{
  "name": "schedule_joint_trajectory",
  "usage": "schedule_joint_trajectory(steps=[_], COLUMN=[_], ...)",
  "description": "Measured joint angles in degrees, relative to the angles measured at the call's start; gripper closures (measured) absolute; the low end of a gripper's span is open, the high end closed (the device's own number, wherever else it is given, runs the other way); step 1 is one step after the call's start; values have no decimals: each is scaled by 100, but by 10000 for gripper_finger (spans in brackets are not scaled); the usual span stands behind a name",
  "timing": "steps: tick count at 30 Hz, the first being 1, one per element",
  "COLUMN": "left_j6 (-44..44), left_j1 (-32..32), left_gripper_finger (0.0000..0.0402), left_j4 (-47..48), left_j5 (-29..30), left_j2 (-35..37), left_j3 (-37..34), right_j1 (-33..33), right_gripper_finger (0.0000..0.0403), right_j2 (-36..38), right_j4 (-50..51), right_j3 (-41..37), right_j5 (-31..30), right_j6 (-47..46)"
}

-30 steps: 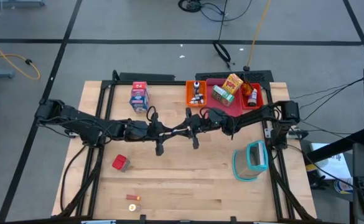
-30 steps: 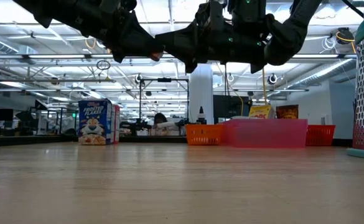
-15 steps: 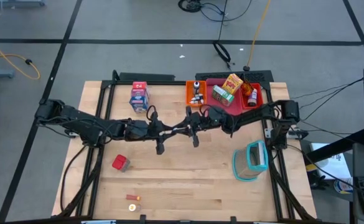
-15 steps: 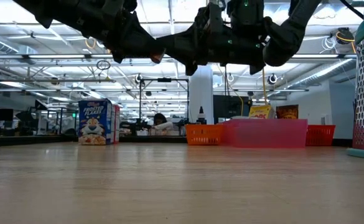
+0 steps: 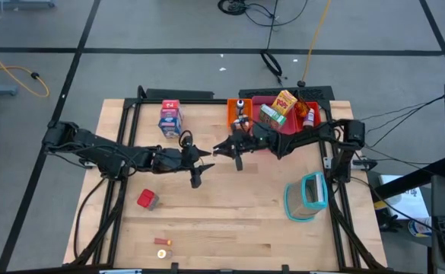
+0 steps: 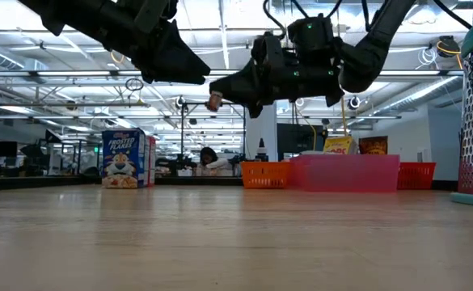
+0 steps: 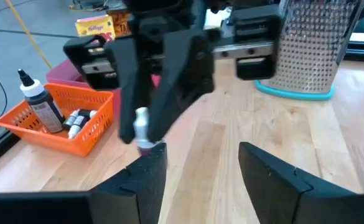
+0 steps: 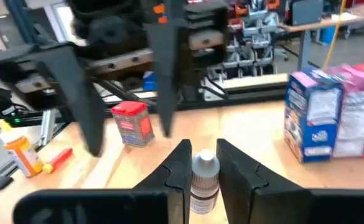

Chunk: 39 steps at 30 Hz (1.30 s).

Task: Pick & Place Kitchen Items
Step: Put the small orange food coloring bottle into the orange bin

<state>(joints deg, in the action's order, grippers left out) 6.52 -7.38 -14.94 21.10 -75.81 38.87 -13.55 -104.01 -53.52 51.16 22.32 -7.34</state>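
Trouble? Could have come from the grip.

Going left to right: found a red cube [image 5: 147, 199] and some small orange bits [image 5: 162, 242] lying on the counter [image 5: 230, 228], not yet put away. Saw a blue-white carton [image 5: 170, 118] standing at the back. Next found the left fingers [image 5: 201, 164], up in the air over the middle, spread apart and holding nothing. Just beside them, found the right fingers [image 5: 224, 146] squeezed on a small bottle [image 8: 203, 171], high above the wood. Gripped it only around its thin body. Could have slipped out, dropped and rolled away, maybe off the edge. Could also have bumped the left fingers, being so close, and got knocked crooked.

Further right, saw the orange tray [image 5: 231, 122] with tiny bottles already in it. Might have tipped those over with a clumsy drop. Past that, saw a yellow carton [image 5: 284, 101] in the pink tray [image 5: 259, 103], and a clear container [image 5: 307, 194] near the right edge.

Hard to see: could not read the bottle's label or tell what was inside. From above, lost the bottle under the dark arms. Could not tell how deep it sat in the grip. Could not make out the orange bits well either.
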Motion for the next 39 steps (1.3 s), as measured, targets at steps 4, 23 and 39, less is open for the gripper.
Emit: schedule_joint_trajectory(steps=[4,23,39], left_j6=[-28,-17,-8], left_j1=[1,1,2], left_gripper_finger=[199,199,199], left_j4=[0,11,13], left_j5=[1,1,1], left_j2=[1,-1,-4], left_j3=[0,-4,-9], right_j1=[-227,-1154,-1387], right_gripper_finger=[358,358,358], right_j2=[0,2,2], right_j4=[36,952,1129], right_j3=[0,3,7], right_j5=[-25,-2145,-2867], right_j6=[-134,118,161])
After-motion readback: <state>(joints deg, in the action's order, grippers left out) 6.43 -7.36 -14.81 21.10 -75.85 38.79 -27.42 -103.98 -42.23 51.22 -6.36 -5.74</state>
